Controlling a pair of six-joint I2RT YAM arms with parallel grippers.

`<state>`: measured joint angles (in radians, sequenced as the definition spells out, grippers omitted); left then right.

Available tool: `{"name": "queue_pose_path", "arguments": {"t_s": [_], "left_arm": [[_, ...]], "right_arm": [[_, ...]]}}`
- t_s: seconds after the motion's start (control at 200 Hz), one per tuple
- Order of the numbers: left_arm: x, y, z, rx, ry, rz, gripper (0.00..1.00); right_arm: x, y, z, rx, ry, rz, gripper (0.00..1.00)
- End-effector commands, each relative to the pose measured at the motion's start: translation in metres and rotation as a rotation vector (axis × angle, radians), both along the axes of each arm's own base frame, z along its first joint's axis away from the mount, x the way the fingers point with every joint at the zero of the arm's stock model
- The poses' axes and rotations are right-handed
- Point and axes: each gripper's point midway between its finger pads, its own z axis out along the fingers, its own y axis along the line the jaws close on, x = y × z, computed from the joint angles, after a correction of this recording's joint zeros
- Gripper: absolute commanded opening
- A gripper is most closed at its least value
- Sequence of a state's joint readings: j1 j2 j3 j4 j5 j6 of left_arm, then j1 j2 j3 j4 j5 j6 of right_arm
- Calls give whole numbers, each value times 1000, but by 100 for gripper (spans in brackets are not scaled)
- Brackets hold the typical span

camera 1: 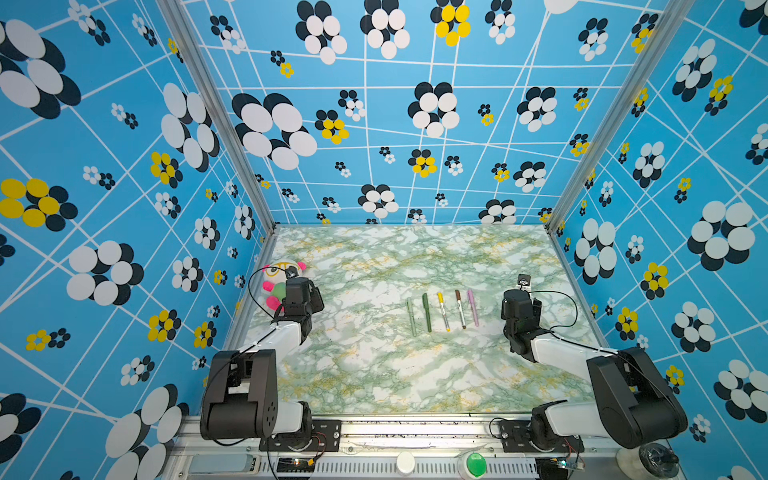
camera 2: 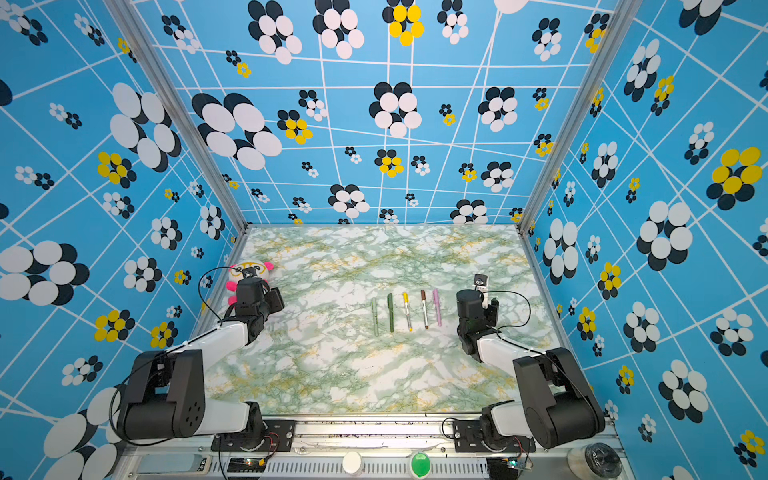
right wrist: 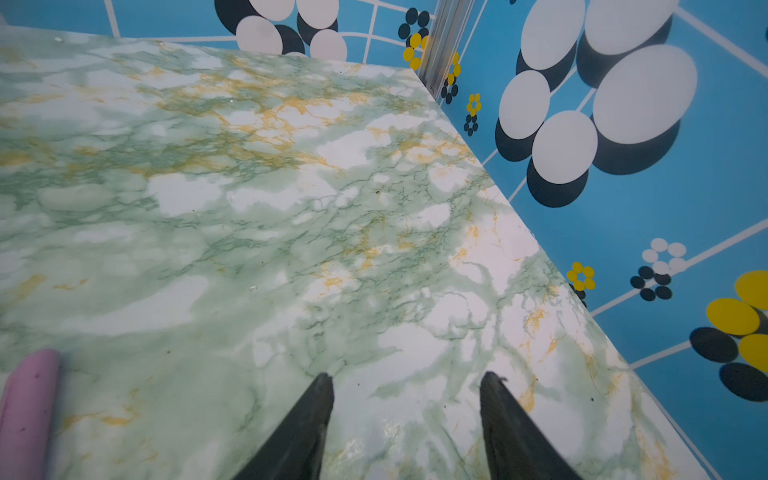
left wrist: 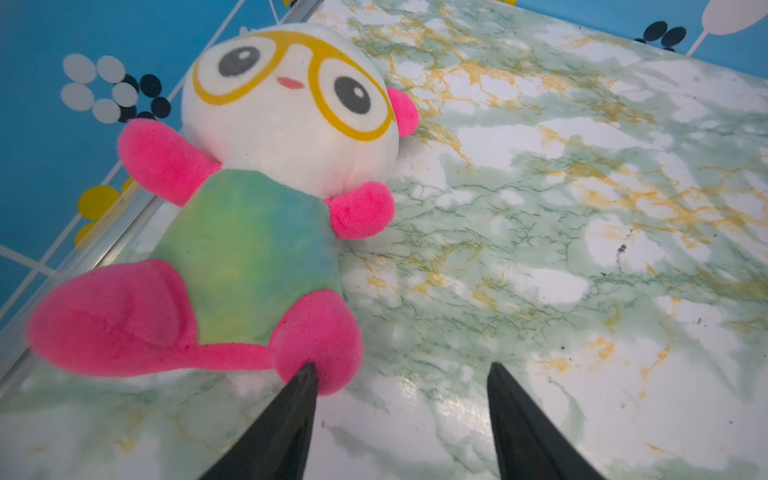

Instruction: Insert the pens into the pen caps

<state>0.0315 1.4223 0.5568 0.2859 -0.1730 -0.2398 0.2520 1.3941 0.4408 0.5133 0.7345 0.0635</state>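
Observation:
Five pens lie side by side mid-table in both top views: pale green (camera 1: 411, 318), dark green (camera 1: 427, 312), a white one with a yellow cap (camera 1: 440, 297) on its far end, a white one with a brown cap (camera 1: 457, 295), and pink (camera 1: 473, 307). No loose pen caps show. My left gripper (left wrist: 402, 368) is open and empty over the table at the left, one fingertip (left wrist: 307, 374) in front of a plush toy's foot. My right gripper (right wrist: 407, 376) is open and empty, right of the row. The pink pen's end (right wrist: 27, 411) shows at the edge of the right wrist view.
A plush toy (camera 1: 276, 278) with yellow glasses, pink limbs and a green body lies at the table's left edge by the left wrist (camera 1: 301, 297). Patterned blue walls enclose the table on three sides. A green button (camera 1: 476, 463) sits on the front rail.

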Motion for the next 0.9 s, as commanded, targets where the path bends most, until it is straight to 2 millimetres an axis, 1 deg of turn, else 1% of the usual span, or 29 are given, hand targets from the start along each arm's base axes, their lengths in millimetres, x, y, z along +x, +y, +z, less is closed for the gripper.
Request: {"name": "queue_pose_path", "arguments": {"t_s": [0.0,0.06,0.105,0.11,0.115,0.13,0.16,0.17,0.175,0.185,0.195,0.2,0.235,0.29,0.32,0.39,0.405,0.415,0.425,0.43,0.445,0.455,0.5,0.595,0.615,0.635,0.685,0.705,0.9], "left_arm": [[26,-7,20,37,-115,-68,67],[35,-9,20,75,-113,-101,68],[39,-10,22,95,-145,-119,70],[40,-10,22,95,-145,-121,70],[40,-10,22,93,-145,-121,70],[41,-10,21,94,-134,-124,70],[42,-13,18,94,-111,-131,70],[43,-13,18,95,-113,-136,70],[43,-14,18,94,-114,-141,70],[44,-15,18,95,-117,-149,70],[45,-17,18,95,-120,-161,70],[45,-18,18,94,-120,-167,71],[45,-27,18,89,-126,-214,71],[40,-44,20,96,-171,-300,73],[36,-49,22,102,-203,-327,75],[26,-51,23,110,-269,-334,88],[24,-51,20,111,-275,-332,90],[23,-51,20,112,-287,-331,90],[21,-51,17,113,-290,-331,91],[22,-50,18,116,-305,-330,91],[22,-50,19,127,-327,-327,98],[22,-50,20,129,-334,-326,100],[21,-49,17,115,-284,-319,99],[22,-48,17,121,-295,-315,99],[23,-48,17,120,-294,-316,99],[23,-48,18,121,-297,-314,99],[23,-48,17,121,-296,-315,99],[23,-48,17,121,-293,-315,99],[23,-48,17,125,-297,-315,99]], "right_arm": [[13,1,25,-25,-138,18,60],[18,2,25,-25,-163,39,61],[20,0,19,-2,-198,42,61],[20,-1,15,-4,-187,44,61],[21,-1,18,-3,-207,44,61],[22,-1,19,-6,-217,48,61],[22,-1,13,-2,-187,47,62],[23,-2,16,3,-191,44,62],[22,-2,13,0,-169,42,62],[26,2,14,18,-170,66,62],[25,1,11,21,-145,64,62],[27,2,12,28,-151,74,62],[30,4,9,46,-126,96,61],[32,4,8,56,-145,116,62],[32,6,7,72,-146,138,63],[32,15,2,133,-145,234,63],[33,22,0,153,-142,278,63],[33,16,-2,164,-139,279,63],[32,15,-6,175,-131,291,63],[32,16,-8,181,-127,298,63],[33,18,-12,192,-118,326,62],[34,19,-13,192,-123,335,61],[37,17,-9,184,-176,330,63],[39,13,-15,235,-107,319,65],[40,12,-14,241,-116,321,66],[40,11,-13,246,-126,322,72],[41,11,-14,249,-126,322,92],[41,10,-14,251,-124,322,98],[41,10,-14,252,-125,322,99]]}}
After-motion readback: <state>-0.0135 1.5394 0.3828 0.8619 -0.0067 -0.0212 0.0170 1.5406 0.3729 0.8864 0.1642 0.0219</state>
